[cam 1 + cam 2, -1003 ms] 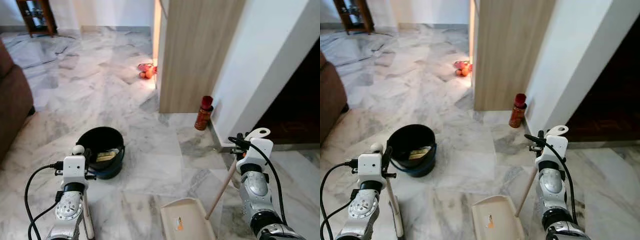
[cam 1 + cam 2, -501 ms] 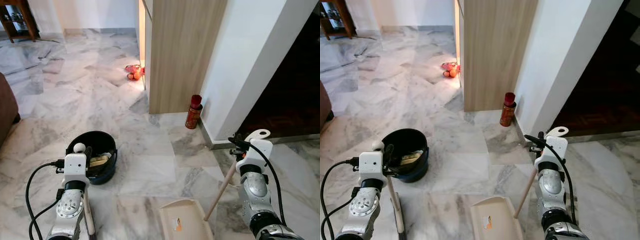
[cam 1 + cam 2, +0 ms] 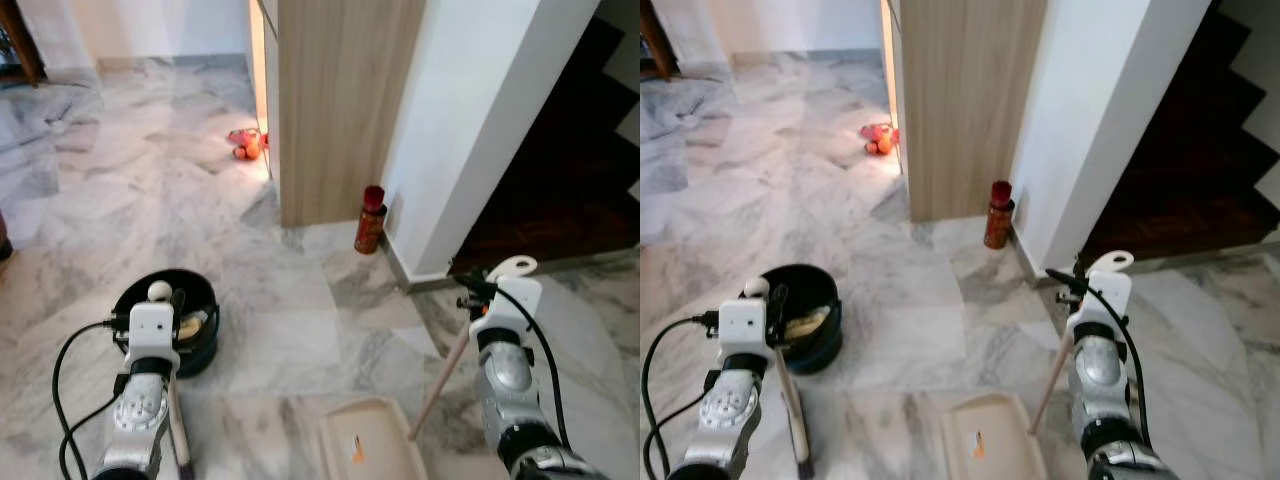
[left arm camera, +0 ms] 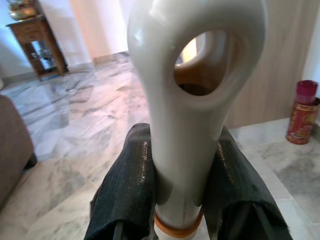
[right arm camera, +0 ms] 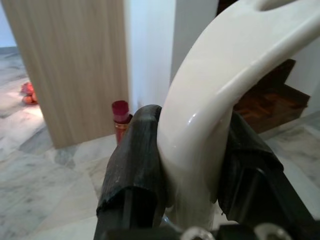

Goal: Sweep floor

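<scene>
Two pincers are working, each clamping a cream plastic handle. The left pincer [image 4: 175, 195] is gripping the broom handle [image 4: 192, 100] just below its looped top, black fingers [image 4: 127, 185] pressing on either side; in the head views that handle [image 3: 176, 425] is running down beside the left arm toward the floor. The right pincer [image 5: 192, 165] is closing tight on the curved grip of the dustpan handle [image 5: 225, 90], its fingers [image 5: 135, 160] squeezing both flanks. From there the wooden shaft [image 3: 440, 380] is slanting down to the cream dustpan [image 3: 372, 448], which is sitting flat on the marble floor [image 3: 290, 320] between the two arms, a small orange mark showing on its tray.

A black bucket [image 3: 165, 320] is standing on the floor just ahead of the left arm, something pale and yellowish lying inside it. Farther off, a red canister [image 3: 370, 218] is standing upright at the foot of the white wall [image 3: 470, 120], near the corner of a wood-panelled partition [image 3: 330, 100]. A small cluster of orange-red objects [image 3: 243, 146] is lying on the floor beside the partition's far edge; too small to identify. Dark steps [image 3: 1180, 170] are rising to the right behind the white wall. In the left wrist view a wooden side table [image 4: 37, 42] is standing against the far wall, and a brown sofa edge [image 4: 12, 145] is showing nearby.
</scene>
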Controlling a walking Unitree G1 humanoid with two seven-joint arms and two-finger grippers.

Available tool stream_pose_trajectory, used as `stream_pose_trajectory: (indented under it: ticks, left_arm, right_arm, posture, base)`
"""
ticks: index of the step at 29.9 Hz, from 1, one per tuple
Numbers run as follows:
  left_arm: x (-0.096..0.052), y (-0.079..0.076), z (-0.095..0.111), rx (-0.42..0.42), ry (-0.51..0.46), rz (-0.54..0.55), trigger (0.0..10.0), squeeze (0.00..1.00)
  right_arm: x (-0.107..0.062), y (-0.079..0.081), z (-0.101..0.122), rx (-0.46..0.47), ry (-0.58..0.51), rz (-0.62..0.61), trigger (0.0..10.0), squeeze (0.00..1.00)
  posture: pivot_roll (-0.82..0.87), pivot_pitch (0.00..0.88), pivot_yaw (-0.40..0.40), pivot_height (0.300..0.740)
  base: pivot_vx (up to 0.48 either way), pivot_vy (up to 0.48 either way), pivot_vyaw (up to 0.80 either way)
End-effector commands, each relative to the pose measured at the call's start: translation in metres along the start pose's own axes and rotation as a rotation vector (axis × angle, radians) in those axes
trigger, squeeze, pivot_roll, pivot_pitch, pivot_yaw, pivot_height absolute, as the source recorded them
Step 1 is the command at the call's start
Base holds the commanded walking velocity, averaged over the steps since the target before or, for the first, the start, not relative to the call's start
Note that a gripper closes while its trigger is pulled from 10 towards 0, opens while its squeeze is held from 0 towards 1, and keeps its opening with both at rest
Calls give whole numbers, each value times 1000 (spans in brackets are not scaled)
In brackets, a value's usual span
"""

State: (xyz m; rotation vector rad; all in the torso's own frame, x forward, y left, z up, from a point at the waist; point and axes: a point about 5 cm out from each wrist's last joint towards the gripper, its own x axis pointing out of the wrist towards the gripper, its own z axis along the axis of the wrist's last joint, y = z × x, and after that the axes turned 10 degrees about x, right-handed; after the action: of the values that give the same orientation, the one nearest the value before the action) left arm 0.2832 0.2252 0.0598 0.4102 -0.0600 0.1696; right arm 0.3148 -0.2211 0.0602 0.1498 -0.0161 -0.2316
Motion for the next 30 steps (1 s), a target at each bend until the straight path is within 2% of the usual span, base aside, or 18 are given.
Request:
stream_pose_trajectory:
  ticks: [1, 5, 10, 21, 30]
  left_arm:
    - [6, 0, 8, 21, -38, -14, 10000, 0]
    - [6, 0, 8, 21, -38, -18, 10000, 0]
    - [7, 0, 8, 23, -41, -20, 10000, 0]
    - [8, -1, 10, 29, -46, -23, 10000, 0]
    - [7, 1, 9, 19, -44, -10, 10000, 0]
  right_arm:
    - [4, 2, 7, 1, -25, 2, 10000, 0]
    - [4, 1, 7, 1, -28, 1, 10000, 0]
    - [2, 0, 5, -3, -24, -1, 10000, 0]
    - [4, 2, 6, -5, -23, 4, 10000, 0]
    - [3, 1, 5, -4, -22, -2, 10000, 0]
  posture:
    - [33, 0, -39, 740]
    - [28, 0, -36, 740]
    - [39, 0, -40, 740]
    - [39, 0, -44, 740]
    - [43, 0, -42, 740]
  base:
    - [0, -240, -800]
    - [0, -293, -800]
    - [0, 0, -800]
    - [0, -295, -800]
    - [0, 0, -800]
